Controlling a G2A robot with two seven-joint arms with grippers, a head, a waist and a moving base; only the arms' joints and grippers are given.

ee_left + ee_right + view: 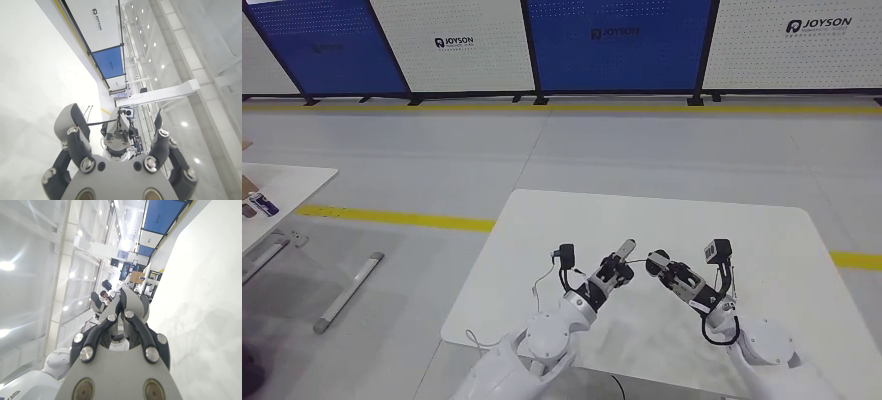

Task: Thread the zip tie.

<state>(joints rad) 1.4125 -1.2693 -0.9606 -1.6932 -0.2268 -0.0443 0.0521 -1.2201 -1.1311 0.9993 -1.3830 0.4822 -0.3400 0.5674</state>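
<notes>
Sideways, zip tie [98, 124] juts from right pincer [121, 298] (clamped).

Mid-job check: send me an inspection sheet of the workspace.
Surface: white table, arms over its middle.
Job's things: zip tie held level by the right gripper, free end at a finger pad of the left gripper.
Clutter: two spare black ties on the table.
Grippers: left open, right shut on the tie.
Cables: thin cable on left arm, black cable on right, both off the tie.
Surroundings: blue and white panels, yellow floor line, side table.
</notes>
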